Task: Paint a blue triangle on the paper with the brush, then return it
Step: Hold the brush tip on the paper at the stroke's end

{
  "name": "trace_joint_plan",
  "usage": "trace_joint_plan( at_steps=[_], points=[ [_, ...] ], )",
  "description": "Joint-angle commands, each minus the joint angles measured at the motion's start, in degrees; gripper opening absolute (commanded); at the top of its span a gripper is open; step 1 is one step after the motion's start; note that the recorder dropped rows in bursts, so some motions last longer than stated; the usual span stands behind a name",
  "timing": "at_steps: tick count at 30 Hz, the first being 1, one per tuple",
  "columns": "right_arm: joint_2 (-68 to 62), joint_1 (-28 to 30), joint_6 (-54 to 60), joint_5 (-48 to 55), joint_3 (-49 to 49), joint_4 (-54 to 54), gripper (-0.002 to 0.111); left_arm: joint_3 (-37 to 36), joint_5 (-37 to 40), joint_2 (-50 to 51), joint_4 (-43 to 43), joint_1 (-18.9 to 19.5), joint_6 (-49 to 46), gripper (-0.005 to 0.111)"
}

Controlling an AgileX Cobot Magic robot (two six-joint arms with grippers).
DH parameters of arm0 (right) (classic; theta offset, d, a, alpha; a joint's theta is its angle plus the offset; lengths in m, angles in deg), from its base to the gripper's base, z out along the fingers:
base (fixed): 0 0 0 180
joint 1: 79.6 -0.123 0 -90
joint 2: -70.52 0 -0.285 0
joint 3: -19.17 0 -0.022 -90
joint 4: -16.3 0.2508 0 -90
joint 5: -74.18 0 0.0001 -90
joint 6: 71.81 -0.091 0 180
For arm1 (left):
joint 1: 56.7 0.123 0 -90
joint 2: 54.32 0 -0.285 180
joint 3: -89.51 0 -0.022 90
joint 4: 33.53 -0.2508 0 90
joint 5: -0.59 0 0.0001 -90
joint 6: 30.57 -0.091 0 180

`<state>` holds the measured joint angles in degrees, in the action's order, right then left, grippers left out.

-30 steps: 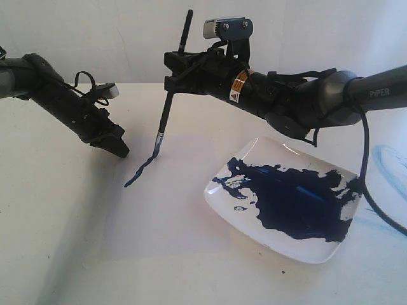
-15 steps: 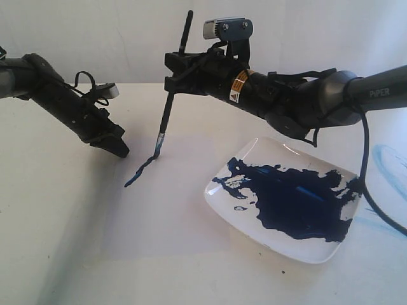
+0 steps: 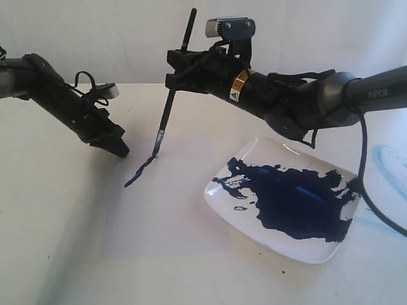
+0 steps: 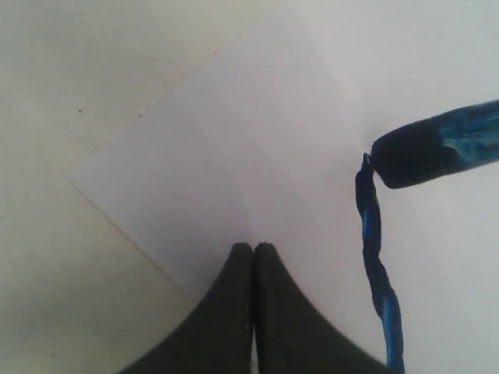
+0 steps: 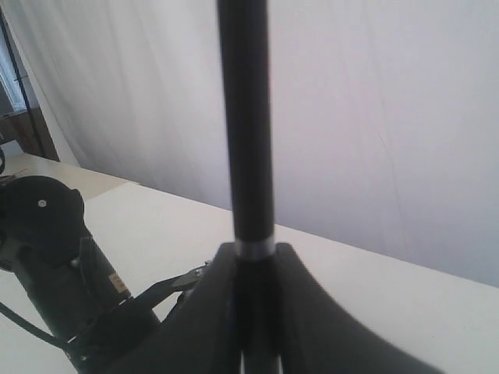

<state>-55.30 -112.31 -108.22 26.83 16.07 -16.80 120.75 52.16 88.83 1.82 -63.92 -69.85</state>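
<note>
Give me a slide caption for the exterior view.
Right hand holds the brush, tip at a blue stroke on the paper.

Cream tabletop [image 3: 51,222]: 1 pale paper [image 4: 257,140] sheet flat, 1 white plate [image 3: 232,213], blue-smeared.

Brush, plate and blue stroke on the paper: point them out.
brush [image 3: 165,114]: exterior view, black shaft above the ferrule.
plate [image 3: 221,200]: exterior view, bare white left corner.
blue stroke [image 3: 140,170]: exterior view, middle of the line.

Matt pale paper [image 4: 234,140], glossy white plate [image 3: 219,194], wet-shining blue paint [image 3: 299,210], smooth black brush [image 3: 166,111] with silver ferrule [image 5: 253,248].
</note>
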Motion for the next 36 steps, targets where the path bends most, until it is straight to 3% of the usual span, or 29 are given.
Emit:
trace_joint_plan(
  at_steps=[1, 36],
  points=[
    [-0.81, -0.39, 0.60, -1.11, 0.10, 0.50, 0.000, 0.29, 1.10, 0.24, 0.60, -0.11, 0.06, 0.000],
    [1.09, -0.39, 0.26, 3.59, 0.10, -1.45, 0.000, 0.29, 1.10, 0.24, 0.60, -0.11, 0.06, 0.000]
  ],
)
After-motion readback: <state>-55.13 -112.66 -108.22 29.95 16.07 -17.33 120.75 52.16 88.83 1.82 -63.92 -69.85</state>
